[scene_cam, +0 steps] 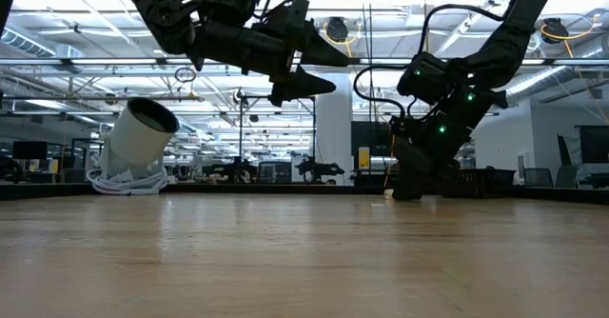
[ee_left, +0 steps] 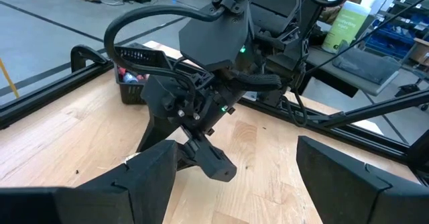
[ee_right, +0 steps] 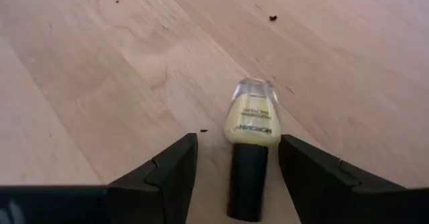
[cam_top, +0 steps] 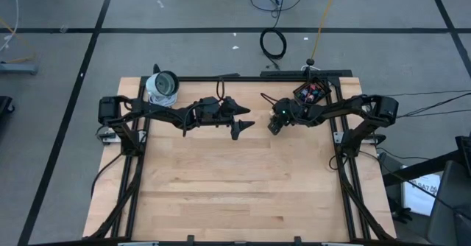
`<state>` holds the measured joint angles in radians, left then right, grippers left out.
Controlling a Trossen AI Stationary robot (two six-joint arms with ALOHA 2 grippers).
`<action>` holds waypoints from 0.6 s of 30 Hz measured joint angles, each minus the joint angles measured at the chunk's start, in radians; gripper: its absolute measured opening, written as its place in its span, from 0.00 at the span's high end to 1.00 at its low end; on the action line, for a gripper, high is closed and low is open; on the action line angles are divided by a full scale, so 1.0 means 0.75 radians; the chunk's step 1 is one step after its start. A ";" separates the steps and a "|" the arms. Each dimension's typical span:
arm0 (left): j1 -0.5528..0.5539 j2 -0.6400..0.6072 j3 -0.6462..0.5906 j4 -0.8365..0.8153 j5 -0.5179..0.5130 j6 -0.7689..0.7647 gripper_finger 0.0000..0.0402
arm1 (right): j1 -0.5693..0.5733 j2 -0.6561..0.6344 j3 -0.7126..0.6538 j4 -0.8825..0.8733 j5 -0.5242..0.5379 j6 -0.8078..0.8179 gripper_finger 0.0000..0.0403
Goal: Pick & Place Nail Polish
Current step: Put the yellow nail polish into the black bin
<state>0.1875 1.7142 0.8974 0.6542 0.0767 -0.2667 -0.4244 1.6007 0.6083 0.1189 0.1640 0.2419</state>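
Note:
A pale yellow nail polish bottle (ee_right: 251, 120) with a dark cap lies on its side on the wooden table, cap toward my right gripper. My right gripper (ee_right: 238, 141) is open and low over the table (cam_top: 273, 127), one finger on each side of the cap, touching neither. It shows in the low view (scene_cam: 404, 187) just above the table. My left gripper (cam_top: 248, 118) is open and empty, held up in the air (scene_cam: 333, 72) facing the right gripper. A small black box (cam_top: 310, 93) holding several nail polish bottles stands at the far right.
A white cylinder (cam_top: 163, 86) on a coil of cable lies at the table's far left (scene_cam: 138, 137). The black box also shows in the left wrist view (ee_left: 131, 80). A black frame (cam_top: 343, 157) runs around the table. Bare wood (cam_top: 235, 187) takes up the near half.

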 joint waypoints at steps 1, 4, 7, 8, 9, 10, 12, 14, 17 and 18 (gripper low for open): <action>0.000 0.000 0.000 0.000 0.000 0.000 0.27 | 0.000 0.000 0.000 -0.005 0.000 -0.005 0.51; 0.000 0.000 0.000 0.000 0.000 -0.001 0.27 | -0.001 0.001 -0.001 -0.014 -0.006 -0.026 0.51; 0.000 0.000 0.000 0.000 0.000 0.000 0.27 | -0.001 0.002 -0.001 -0.026 -0.012 -0.063 0.51; 0.000 0.000 0.000 0.000 0.000 -0.001 0.27 | -0.001 0.002 -0.002 -0.033 -0.013 -0.086 0.51; 0.000 0.000 0.000 0.000 0.000 -0.001 0.27 | -0.001 0.003 -0.002 -0.042 -0.014 -0.104 0.51; 0.000 0.000 0.000 0.000 0.000 0.000 0.27 | -0.001 0.003 -0.002 -0.052 -0.015 -0.119 0.51; -0.001 0.000 0.000 0.000 0.000 0.000 0.27 | -0.001 0.003 -0.003 -0.066 -0.016 -0.130 0.51; 0.000 0.000 0.000 0.000 0.000 -0.001 0.27 | -0.001 0.004 -0.003 -0.074 -0.016 -0.129 0.51; 0.000 0.000 0.000 0.000 0.000 0.000 0.27 | -0.001 0.004 -0.004 -0.099 -0.027 -0.135 0.51; 0.000 0.000 0.000 0.000 0.000 -0.001 0.27 | -0.001 0.005 -0.004 -0.113 -0.050 -0.137 0.51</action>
<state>0.1875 1.7142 0.8974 0.6540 0.0768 -0.2673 -0.4253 1.6042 0.6056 0.0342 0.1264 0.1391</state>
